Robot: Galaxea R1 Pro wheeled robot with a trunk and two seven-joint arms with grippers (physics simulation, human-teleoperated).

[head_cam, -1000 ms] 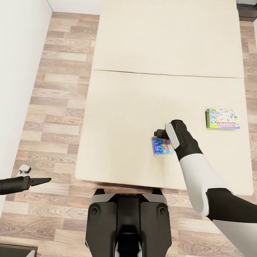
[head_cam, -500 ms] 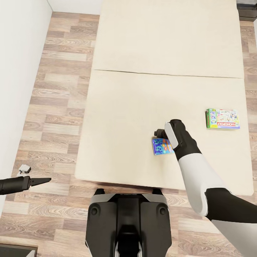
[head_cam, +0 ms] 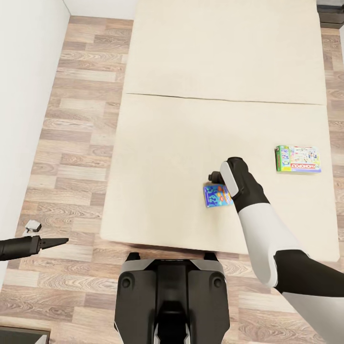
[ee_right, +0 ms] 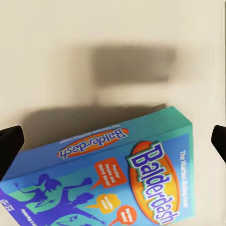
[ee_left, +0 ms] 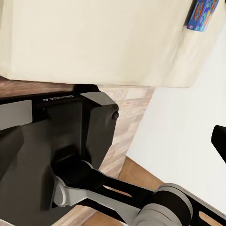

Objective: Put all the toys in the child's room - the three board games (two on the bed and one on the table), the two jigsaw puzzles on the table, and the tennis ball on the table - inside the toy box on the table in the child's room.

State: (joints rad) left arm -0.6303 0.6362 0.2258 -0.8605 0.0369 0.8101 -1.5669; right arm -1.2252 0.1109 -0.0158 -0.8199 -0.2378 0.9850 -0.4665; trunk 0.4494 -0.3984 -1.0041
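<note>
The right tool (head_cam: 216, 184) is held wide open over the blue board game (ee_right: 117, 183) on the bed (head_cam: 167, 157), ready for grasping.

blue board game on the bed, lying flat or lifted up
Lying flat on the bed: the blue board game rests cover-up on the mattress, with the open right gripper straddling it.
</note>
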